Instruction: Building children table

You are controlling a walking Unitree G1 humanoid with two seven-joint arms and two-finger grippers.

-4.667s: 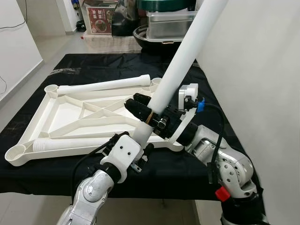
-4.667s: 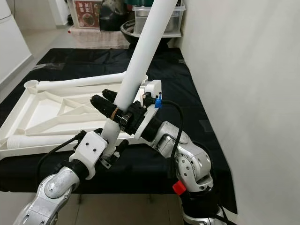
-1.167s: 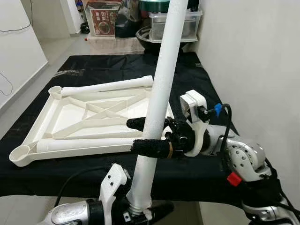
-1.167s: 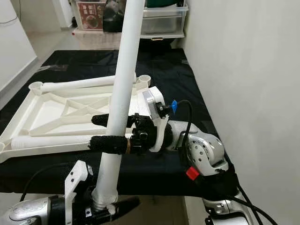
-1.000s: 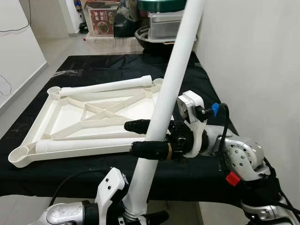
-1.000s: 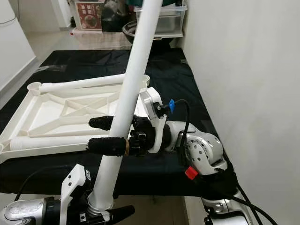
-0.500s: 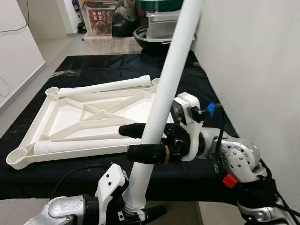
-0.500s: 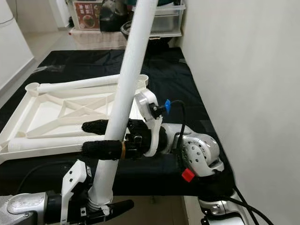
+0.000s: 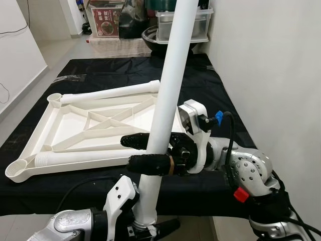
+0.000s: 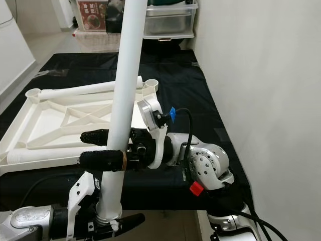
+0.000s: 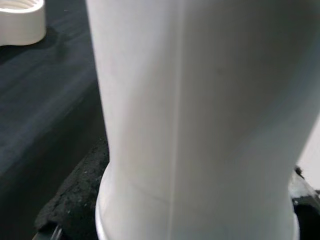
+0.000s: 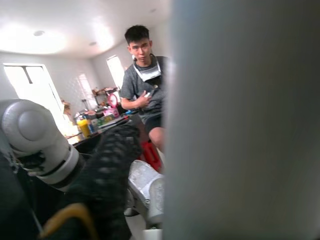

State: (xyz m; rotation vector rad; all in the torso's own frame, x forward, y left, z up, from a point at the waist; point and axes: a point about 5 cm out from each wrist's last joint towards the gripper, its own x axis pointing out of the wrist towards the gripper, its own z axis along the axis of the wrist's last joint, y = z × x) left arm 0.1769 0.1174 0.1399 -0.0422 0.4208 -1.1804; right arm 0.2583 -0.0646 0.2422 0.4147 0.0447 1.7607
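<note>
Nearest the camera, the left gripper (image 9: 150,228) is clamping the lower end of the white table leg (image 9: 168,100), which is standing nearly upright in front of the table edge. Slightly higher, the right gripper (image 9: 143,150) is closing its two black fingers (image 9: 148,163) on either side of the same leg. Beyond them, the inverted white tabletop (image 9: 95,125) is lying flat on the black cloth (image 9: 210,95), with two further legs (image 9: 113,92) resting along its near and far edges. Farther back, storage boxes (image 9: 180,25) are standing on the floor.
</note>
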